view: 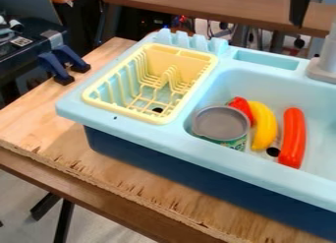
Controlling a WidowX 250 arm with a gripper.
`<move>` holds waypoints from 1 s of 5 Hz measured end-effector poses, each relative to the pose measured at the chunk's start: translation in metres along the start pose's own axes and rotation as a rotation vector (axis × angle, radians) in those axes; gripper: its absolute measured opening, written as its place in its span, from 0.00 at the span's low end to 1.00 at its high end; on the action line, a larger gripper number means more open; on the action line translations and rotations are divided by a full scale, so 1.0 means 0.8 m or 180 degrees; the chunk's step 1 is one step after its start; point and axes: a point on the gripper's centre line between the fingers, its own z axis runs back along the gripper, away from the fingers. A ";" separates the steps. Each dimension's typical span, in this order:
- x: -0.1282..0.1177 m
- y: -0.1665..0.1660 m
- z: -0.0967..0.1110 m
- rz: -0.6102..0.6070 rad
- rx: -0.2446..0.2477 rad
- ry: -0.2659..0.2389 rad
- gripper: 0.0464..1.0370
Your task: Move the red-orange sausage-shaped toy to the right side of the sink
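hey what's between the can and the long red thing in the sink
The banana lies between the can and the long red thing, with a dark hole by the banana's lower end. The camera view shows this.

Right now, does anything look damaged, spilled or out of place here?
The plywood board under the toy sink has a ragged, splintered near edge, which looks like damage. Nothing else stands out.

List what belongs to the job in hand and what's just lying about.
Probably the job: claw, at the view's top edge; grey-topped can, small red item, banana, long red-orange toy, in the sink.

Lying about: yellow dish rack, blue clamps.
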 end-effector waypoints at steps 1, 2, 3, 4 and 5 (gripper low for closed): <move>-0.005 -0.004 -0.023 -0.0037 0.0074 0.0129 0.96; -0.009 -0.004 -0.066 -0.0033 -0.0107 0.0233 0.96; -0.009 0.000 -0.087 0.0010 -0.0233 0.0201 0.96; -0.014 -0.002 -0.114 0.0063 -0.0503 0.0157 0.96; -0.013 -0.004 -0.119 0.0088 -0.0522 0.0153 0.96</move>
